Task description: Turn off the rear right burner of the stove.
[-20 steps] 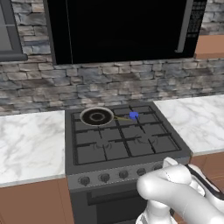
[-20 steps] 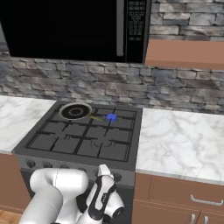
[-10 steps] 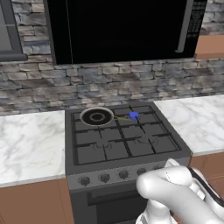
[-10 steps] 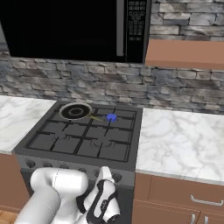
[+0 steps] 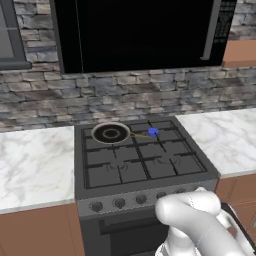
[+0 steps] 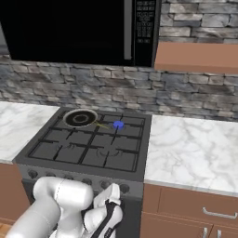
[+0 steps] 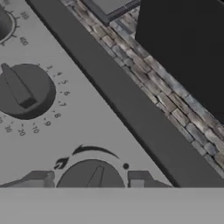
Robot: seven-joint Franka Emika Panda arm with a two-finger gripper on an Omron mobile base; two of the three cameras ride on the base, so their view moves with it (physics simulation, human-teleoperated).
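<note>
- The stove [image 5: 145, 162] sits mid-frame in both base views; the rear right burner [image 5: 153, 131], marked by a blue spot, lies at the back of the cooktop, just right of the round pan [image 5: 110, 133].
- The gripper [image 7: 89, 183] is low at the stove's front panel, at the right end of the knob row; the arm's white elbow bulks at the lower right of the left base view.
- In the hand view, a round grey knob [image 7: 90, 175] sits dead centre at the bottom, between the fingertips [image 7: 40, 178], its ridge pointing up-frame, slightly tilted.
- Another knob [image 7: 22, 89] lies up-left, well clear.
- The jaws straddle the knob, part-closed; contact cannot be told.
</note>
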